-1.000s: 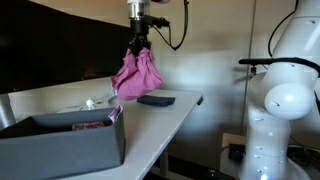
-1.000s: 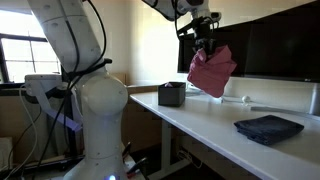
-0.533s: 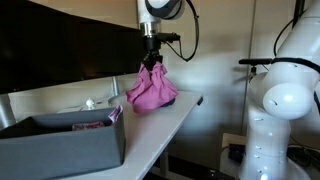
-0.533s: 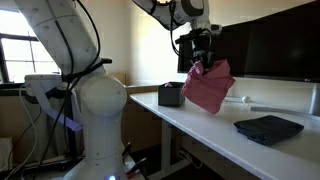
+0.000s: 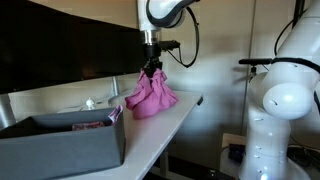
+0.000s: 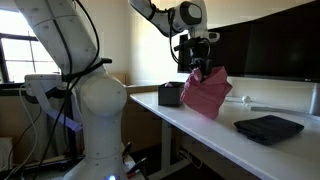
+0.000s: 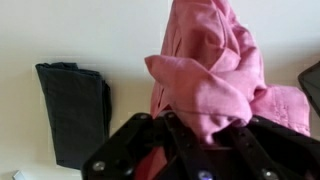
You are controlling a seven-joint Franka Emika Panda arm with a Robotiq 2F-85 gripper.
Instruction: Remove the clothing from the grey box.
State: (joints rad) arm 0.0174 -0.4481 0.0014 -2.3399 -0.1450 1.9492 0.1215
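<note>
– Wrist view first. See the gripper [image 7: 200, 125]?
– Yes. Squeezed tight on the pink cloth [image 7: 215, 65], bunched up between the black fingers [image 7: 152, 135].
– And at 9 o'clock from the cloth?
– A dark folded cloth [image 7: 75, 110], flat on the white table [image 7: 60, 30].
– Now in both exterior views?
– Hanging down from the gripper [image 5: 151, 68], out of the grey box [image 5: 60, 145], low over the table. Touching the top or not? Cannot tell.
– And the grey box?
– Down at 8 o'clock from the pink cloth [image 5: 150, 97], close beside it, on the same table.
– And in an exterior view with the dark folded cloth [image 6: 268, 128]?
– Lying at 4 o'clock from the pink cloth [image 6: 206, 95], near but apart.
</note>
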